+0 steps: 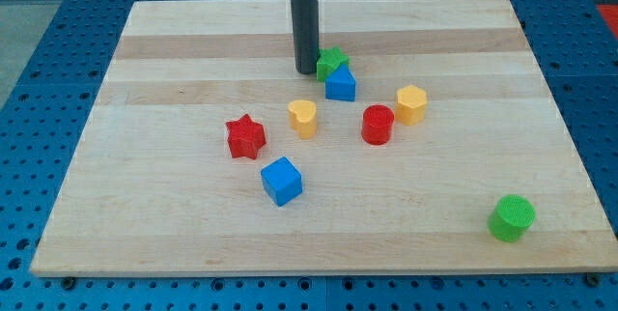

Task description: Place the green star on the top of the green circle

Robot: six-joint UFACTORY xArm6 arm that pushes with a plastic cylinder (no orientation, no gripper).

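The green star [331,61] lies near the top middle of the wooden board [174,205], partly hidden behind a blue block with a pointed top [340,85] that touches it from below. The green circle, a short cylinder [511,217], stands far off at the view's bottom right. My tip [306,70] is the lower end of the dark rod, resting on the board right at the star's left side, touching or nearly touching it.
A red star [245,137] and a blue cube [281,181] lie left of centre. A yellow block [302,117], a red cylinder [378,125] and a yellow hexagon-like block [411,104] sit between the green star and the green circle.
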